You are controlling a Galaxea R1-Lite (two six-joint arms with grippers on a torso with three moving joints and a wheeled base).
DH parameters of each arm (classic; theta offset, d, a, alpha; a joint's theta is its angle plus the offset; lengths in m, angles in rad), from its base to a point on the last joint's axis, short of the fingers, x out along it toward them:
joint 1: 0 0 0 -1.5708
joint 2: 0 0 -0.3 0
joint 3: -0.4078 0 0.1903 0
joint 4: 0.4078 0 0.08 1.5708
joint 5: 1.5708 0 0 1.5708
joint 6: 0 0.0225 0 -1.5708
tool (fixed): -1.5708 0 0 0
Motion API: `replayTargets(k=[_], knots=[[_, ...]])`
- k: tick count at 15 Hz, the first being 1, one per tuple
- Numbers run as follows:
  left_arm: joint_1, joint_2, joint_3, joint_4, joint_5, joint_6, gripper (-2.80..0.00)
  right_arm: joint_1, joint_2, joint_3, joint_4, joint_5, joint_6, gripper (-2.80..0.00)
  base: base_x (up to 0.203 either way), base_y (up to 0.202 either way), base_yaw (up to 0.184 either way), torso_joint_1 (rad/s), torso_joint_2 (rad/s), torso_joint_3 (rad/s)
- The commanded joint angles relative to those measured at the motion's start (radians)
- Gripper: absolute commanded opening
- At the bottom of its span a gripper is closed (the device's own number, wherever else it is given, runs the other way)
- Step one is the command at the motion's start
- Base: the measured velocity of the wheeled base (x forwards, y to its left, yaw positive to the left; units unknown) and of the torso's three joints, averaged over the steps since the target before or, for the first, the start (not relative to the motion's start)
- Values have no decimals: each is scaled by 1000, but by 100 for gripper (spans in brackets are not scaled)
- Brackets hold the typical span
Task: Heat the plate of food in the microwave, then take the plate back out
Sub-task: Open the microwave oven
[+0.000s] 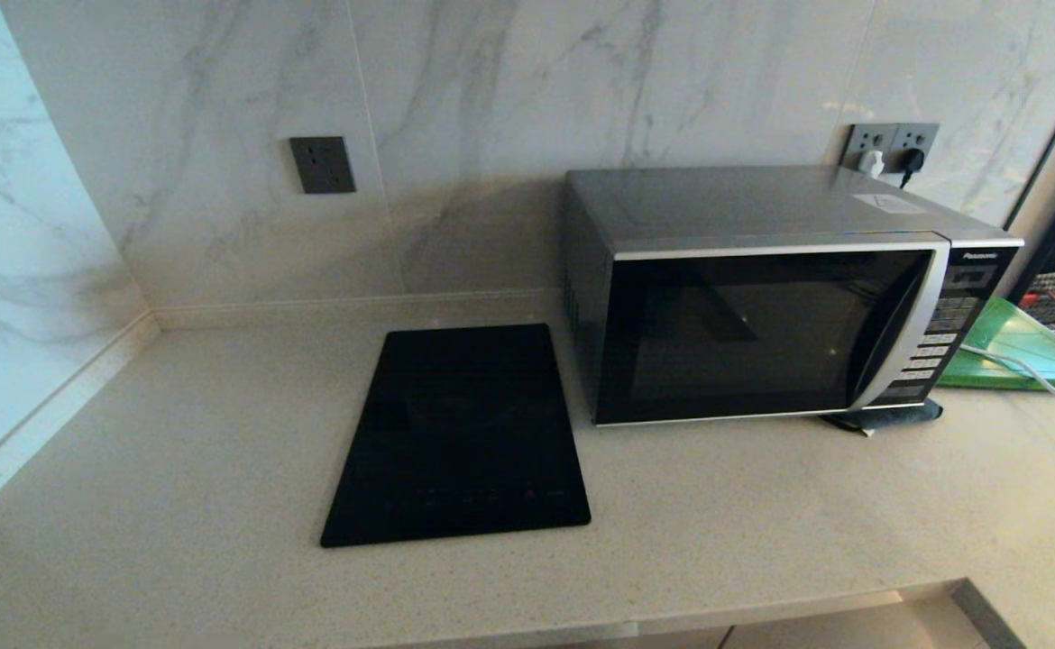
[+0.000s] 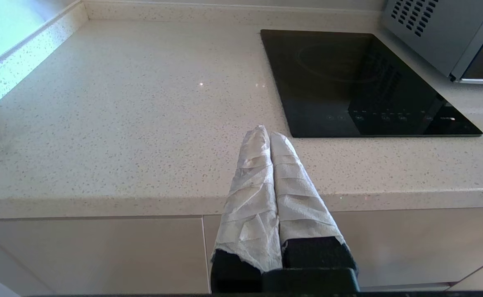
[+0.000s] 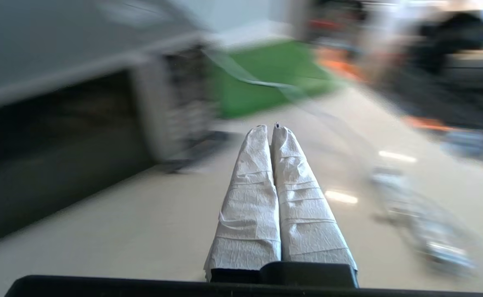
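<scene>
The black and silver microwave (image 1: 762, 297) stands at the back right of the counter with its dark glass door closed; its corner (image 2: 452, 37) shows in the left wrist view and it appears blurred (image 3: 72, 123) in the right wrist view. The plate of food is out of view. My left gripper (image 2: 266, 134) is shut and empty, low in front of the counter's front edge, left of the cooktop. My right gripper (image 3: 269, 128) is shut and empty above the counter, to the right of the microwave's front. Neither arm shows in the head view.
A flat black glass cooktop (image 1: 460, 437) lies left of the microwave. A green board (image 1: 1023, 351) with a white cable (image 1: 1023, 370) across it lies to the microwave's right. Marble walls close the back and left. Blurred clutter (image 3: 427, 222) lies at the counter's right.
</scene>
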Motion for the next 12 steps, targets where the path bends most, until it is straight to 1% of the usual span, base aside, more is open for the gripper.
replayTargets(k=[1, 2, 4, 5, 6, 8, 9, 10, 12], knots=[[0, 2, 0, 0, 1, -1, -280, 5, 133, 0, -41, -158, -21, -280, 0, 0, 0, 0, 0, 0], [0, 2, 0, 0, 1, -1, -280, 6, 154, -1, -58, -199, -20, -280, 0, 0, 0, 0, 0, 0], [0, 2, 0, 0, 1, -1, -280, 6, 173, 4, -62, -241, 2, -280, 0, 0, 0, 0, 0, 0], [0, 2, 0, 0, 1, -1, -280, 6, 187, 8, -62, -293, 3, -280, 0, 0, 0, 0, 0, 0], [0, 2, 0, 0, 1, -1, -280, 9, 198, 12, -63, -375, 1, -280, 0, 0, 0, 0, 0, 0], [0, 2, 0, 0, 1, -1, -280, 41, 214, 37, -86, -533, -5, -280, 0, 0, 0, 0, 0, 0], [0, 2, 0, 0, 1, -1, -280, 48, 241, 55, -103, -601, -5, -280, 0, 0, 0, 0, 0, 0], [0, 2, 0, 0, 1, -1, -280, 61, 264, 84, -143, -651, -5, -280, 0, 0, 0, 0, 0, 0], [0, 2, 0, 0, 1, -1, -280, 75, 279, 138, -210, -679, -6, -280, 0, 0, 0, 0, 0, 0]])
